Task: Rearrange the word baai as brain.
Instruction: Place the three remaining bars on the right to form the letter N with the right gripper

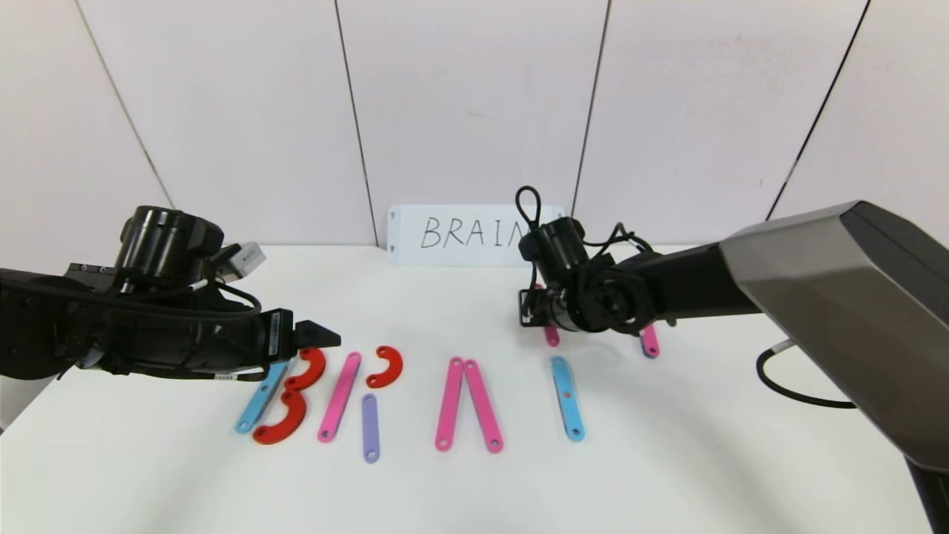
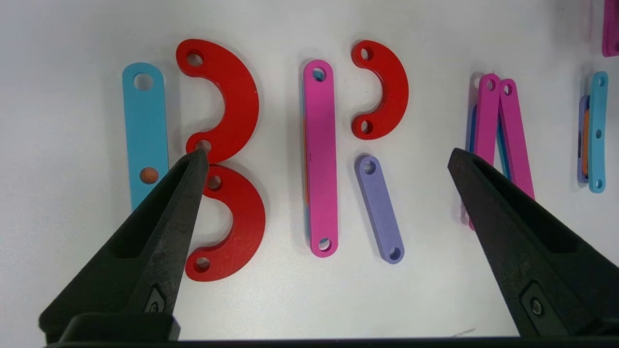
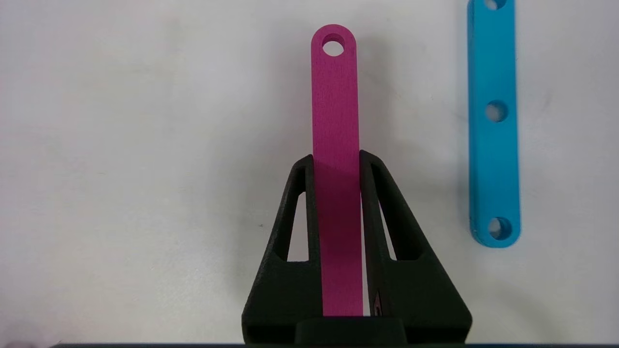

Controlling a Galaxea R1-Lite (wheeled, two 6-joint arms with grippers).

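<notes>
The strip letters lie in a row on the white table [image 1: 667, 445]. At the left are a light-blue bar [image 1: 261, 397] and two red curves [image 1: 308, 368]. Then come a pink bar [image 1: 339, 397], a red curve [image 1: 385, 366] and a lilac bar [image 1: 370, 428]. Two pink bars [image 1: 449, 404] lean together, and a light-blue bar [image 1: 568, 398] lies to their right. My left gripper [image 1: 319, 337] hovers open and empty over the left letters [image 2: 329, 157]. My right gripper [image 1: 545, 319] is shut on a pink bar [image 3: 336, 96], beside the light-blue bar [image 3: 493, 125].
A white card [image 1: 460, 233] with handwritten "BRAIN" stands against the back wall, partly behind my right wrist. Another pink bar [image 1: 650, 341] lies under my right forearm. A black cable [image 1: 786, 386] hangs at the right.
</notes>
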